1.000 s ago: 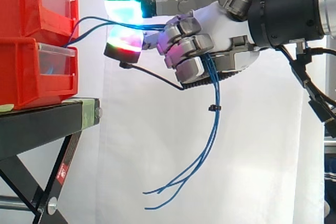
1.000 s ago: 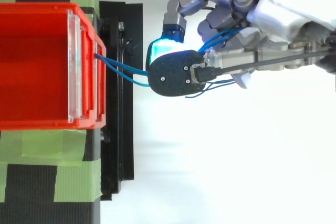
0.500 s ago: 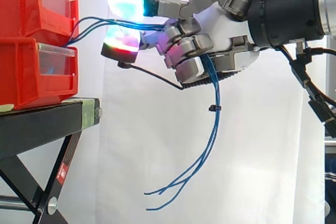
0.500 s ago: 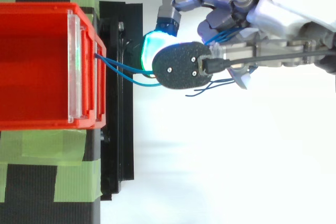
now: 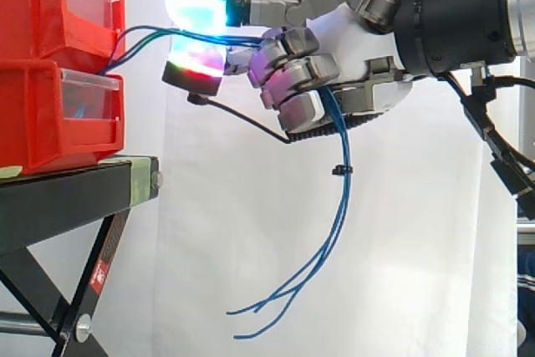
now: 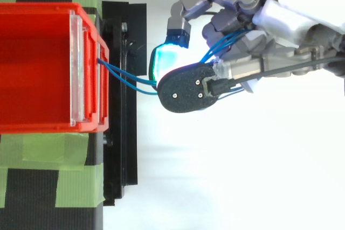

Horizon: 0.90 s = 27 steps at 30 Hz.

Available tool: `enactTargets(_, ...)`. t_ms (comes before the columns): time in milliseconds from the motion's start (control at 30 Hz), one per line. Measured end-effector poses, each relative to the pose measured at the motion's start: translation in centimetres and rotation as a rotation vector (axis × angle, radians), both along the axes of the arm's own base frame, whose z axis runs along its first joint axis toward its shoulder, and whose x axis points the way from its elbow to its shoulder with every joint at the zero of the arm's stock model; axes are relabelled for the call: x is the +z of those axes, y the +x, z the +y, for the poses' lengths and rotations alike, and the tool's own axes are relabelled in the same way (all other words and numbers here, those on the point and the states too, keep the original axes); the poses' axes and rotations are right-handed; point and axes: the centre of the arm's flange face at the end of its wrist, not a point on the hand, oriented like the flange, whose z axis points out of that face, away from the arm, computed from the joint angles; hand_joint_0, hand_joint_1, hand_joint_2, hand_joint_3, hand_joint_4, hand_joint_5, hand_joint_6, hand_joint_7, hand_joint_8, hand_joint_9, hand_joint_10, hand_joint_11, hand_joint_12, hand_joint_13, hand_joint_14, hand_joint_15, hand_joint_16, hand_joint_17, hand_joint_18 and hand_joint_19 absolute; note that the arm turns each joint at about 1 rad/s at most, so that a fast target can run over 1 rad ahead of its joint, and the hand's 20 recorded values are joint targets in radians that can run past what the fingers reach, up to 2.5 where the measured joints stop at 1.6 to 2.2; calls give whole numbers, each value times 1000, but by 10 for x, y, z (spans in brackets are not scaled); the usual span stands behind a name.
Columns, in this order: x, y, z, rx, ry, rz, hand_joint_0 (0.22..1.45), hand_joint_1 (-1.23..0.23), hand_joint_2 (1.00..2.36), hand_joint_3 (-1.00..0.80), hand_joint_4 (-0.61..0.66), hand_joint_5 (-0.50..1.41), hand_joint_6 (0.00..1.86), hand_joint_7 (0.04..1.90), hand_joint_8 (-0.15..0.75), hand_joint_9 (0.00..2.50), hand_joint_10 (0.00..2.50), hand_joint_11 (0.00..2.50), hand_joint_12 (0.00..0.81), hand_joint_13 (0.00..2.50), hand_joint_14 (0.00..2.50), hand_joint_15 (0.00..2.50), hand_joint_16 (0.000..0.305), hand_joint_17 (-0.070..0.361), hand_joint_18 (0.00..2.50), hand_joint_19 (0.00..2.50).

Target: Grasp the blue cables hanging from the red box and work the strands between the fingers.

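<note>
Blue cables (image 5: pixel 338 206) run out of the lower red bin, pass level to the right and then hang down with loose ends near the bottom. My hand (image 5: pixel 359 48) reaches in from the right and pinches the level strands between two glowing fingertips (image 5: pixel 196 6), one above and one below. Its other fingers curl round the strands where they drop. In the top view the cables (image 6: pixel 126 79) leave the red bin (image 6: pixel 38 68) and vanish under the hand (image 6: pixel 280 20).
A second red bin (image 5: pixel 58 114) sits above the first on the black stand (image 5: pixel 75 198). Green tape (image 6: pixel 48 171) marks the stand top. A white curtain hangs behind, with free room below and right of the stand.
The upper fingertip has shifted slightly back and across the strands, sliding them between the pads. The cables' hanging ends swayed a little. The arm stays in place.
</note>
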Motion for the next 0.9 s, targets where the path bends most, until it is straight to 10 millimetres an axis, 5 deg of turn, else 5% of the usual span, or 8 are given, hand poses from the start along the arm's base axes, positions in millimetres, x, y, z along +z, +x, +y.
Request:
enactTargets(167,0,0,0,0,-1,0,1047,-549,1010,-8,191,259,443,1282,417,928,2500,2500,476,1272,2500,1643,55,124,1656,1018)
enactTargets(267,0,0,0,0,-1,0,1087,-588,1014,51,163,300,357,1331,417,928,2500,2500,476,1272,2500,1643,55,124,1656,1018)
enactTargets(400,0,0,0,0,0,0,1076,-688,1016,-33,154,2,979,1086,417,928,2500,2500,476,1272,2500,1643,55,124,1656,1018)
enactTargets(633,0,0,0,0,-1,0,916,-727,1014,-595,209,-155,1219,1049,417,928,2500,2500,476,1272,2500,1643,55,124,1656,1018)
enactTargets(900,0,0,1,0,0,-2,1084,-634,1016,-243,206,-128,1201,958,417,928,2500,2500,476,1272,2500,1643,55,124,1656,1018)
